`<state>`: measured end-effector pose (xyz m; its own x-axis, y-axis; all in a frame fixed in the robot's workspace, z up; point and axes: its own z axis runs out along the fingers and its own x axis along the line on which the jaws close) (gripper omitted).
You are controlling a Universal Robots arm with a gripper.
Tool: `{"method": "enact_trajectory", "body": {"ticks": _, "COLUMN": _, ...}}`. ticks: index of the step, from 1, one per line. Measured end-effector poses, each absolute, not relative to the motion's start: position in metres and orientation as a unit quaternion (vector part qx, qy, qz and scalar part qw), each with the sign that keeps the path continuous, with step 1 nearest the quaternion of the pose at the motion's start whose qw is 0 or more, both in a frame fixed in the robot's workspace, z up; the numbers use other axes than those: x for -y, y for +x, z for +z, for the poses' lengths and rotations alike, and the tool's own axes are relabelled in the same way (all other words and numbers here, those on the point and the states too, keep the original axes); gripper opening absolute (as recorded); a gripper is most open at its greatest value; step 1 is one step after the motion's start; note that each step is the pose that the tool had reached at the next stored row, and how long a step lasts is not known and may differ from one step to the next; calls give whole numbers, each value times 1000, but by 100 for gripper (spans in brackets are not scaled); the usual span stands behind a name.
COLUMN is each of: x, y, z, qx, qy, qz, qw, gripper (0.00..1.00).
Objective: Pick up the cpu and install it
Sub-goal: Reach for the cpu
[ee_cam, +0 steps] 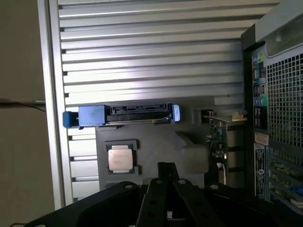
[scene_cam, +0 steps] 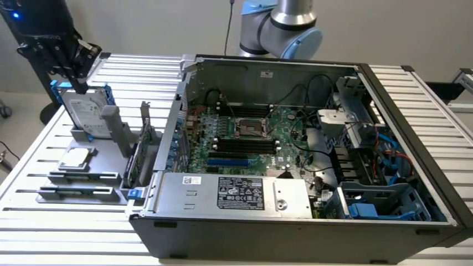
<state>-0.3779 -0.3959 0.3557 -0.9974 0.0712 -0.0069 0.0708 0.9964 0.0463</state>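
Surface (scene_cam: 414, 94): white metal slats, running from 9 to 3 o'clock in the exterior view, with bright reflections on them.
Room: plain pale wall (scene_cam: 148, 27) at 12 o'clock in the exterior view; grey robot arm (scene_cam: 284, 27) in front of it.
Computer case (scene_cam: 296, 238): dark grey, lying on its side with the side panel off, at the centre of the surface and reaching toward 3 o'clock.
Inside the case: green motherboard (scene_cam: 258, 149) at the middle, with an open square socket (scene_cam: 251, 128) on it; silver power supply (scene_cam: 236, 191) with a black label at 6 o'clock; blue drive cage (scene_cam: 369, 209) near 4 o'clock; black, red and blue cables (scene_cam: 384, 149) at 3 o'clock.
Grey holder tray (scene_cam: 44, 197): flat on the surface at 9 o'clock of the case, just beside it.
In the tray: hard drive (scene_cam: 85, 113) in a blue frame, standing on edge at the 12 o'clock end; expansion card (scene_cam: 140, 149) upright on the side near the case; grey block (scene_cam: 114, 124) upright between these two.
Cpu (scene_cam: 75, 158): lying flat in its grey seat in the tray, silver top up, at 6 o'clock of the hard drive and near it; same in the wrist view (ee_cam: 119, 158), green rim visible.
End effector (scene_cam: 77, 84): black, at 10 o'clock in the exterior view, over the upper edge of the hard drive; contact with it not possible to tell. Narrow, fingers pressed together (ee_cam: 165, 171), apart from the cpu.
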Motion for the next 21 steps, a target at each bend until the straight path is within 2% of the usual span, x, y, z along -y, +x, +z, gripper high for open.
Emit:
{"method": "enact_trajectory", "body": {"ticks": 12, "x": 396, "y": -433, "z": 344, "qx": -999, "qy": 36, "qz": 22, "qw": 2, "gripper": 11}}
{"method": "enact_trajectory", "body": {"ticks": 21, "x": 396, "y": -434, "z": 344, "qx": -999, "qy": 36, "qz": 22, "qw": 1, "gripper": 11}}
